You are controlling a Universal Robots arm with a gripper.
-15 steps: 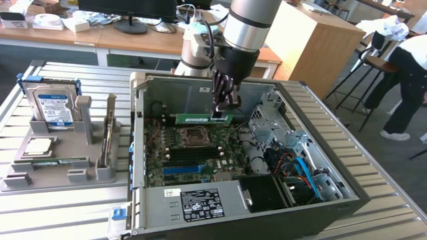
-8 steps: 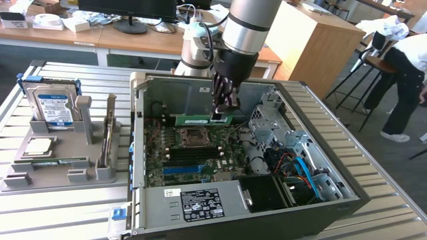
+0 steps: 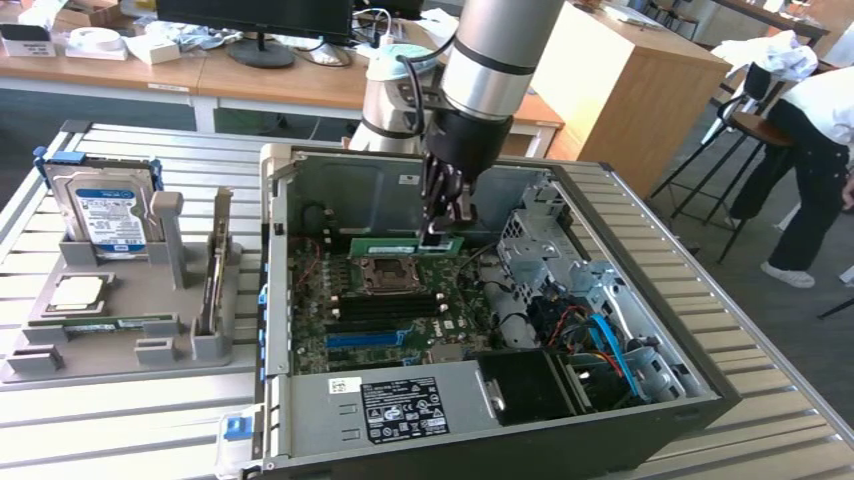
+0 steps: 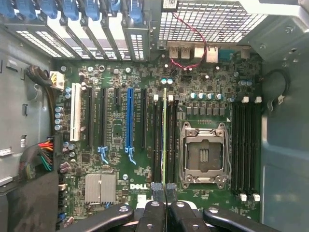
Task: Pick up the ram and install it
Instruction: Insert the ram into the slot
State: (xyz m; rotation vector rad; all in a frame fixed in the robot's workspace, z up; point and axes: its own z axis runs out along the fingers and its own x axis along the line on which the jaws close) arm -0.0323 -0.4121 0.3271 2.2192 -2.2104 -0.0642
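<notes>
Jaws of the gripper [image 4: 165,188] pinch the ram [image 4: 165,130], holding the green stick edge-down over the black memory slots [image 4: 157,140] just beside the CPU socket [image 4: 203,153], inside the open computer case [image 3: 360,190]. It does not touch a slot yet. Seating it well likely means keeping the stick upright, parallel to one slot, and pressing evenly along its length. Well away from the socket, outside the case, a hard drive [image 3: 110,215] stands in a grey holder [image 3: 200,345].

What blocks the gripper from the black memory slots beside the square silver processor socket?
Nothing apparent, likely reachable: gripper, shut on the long green ram stick, hangs right over those bare slots.
</notes>
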